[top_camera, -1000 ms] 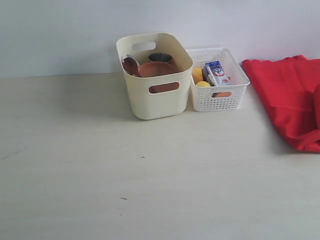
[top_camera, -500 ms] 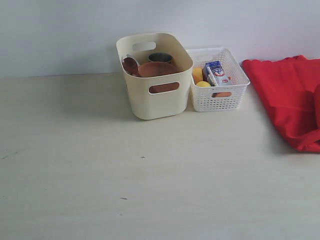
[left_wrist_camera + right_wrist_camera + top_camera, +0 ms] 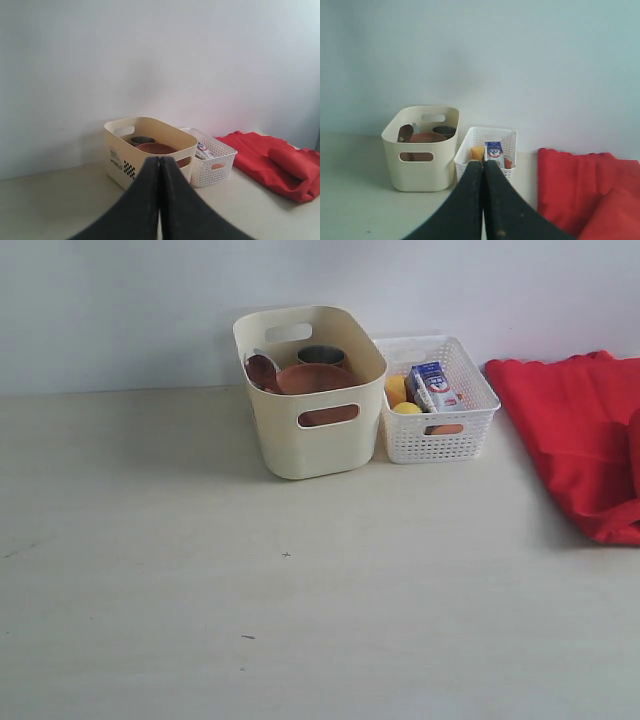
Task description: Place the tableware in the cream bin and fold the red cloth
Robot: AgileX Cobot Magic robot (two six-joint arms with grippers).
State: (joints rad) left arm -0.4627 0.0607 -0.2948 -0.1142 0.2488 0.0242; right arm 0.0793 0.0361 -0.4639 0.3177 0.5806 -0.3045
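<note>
Both pairs of jaws are pinched shut, empty. Well ahead of them the cream bin (image 3: 300, 455) holds plate (image 3: 315, 378), cup (image 3: 320, 354) and spoon (image 3: 260, 370); I see no tableware on the desk (image 3: 300, 590). The red cloth (image 3: 575, 430), off past my right jaws, looks only roughly folded.

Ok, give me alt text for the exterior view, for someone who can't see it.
A tall cream bin holding a wooden plate, a spoon and a steel cup stands on a pale table, beside a white lattice basket with a milk carton. A red cloth lies at the right edge; no arms show.
</note>
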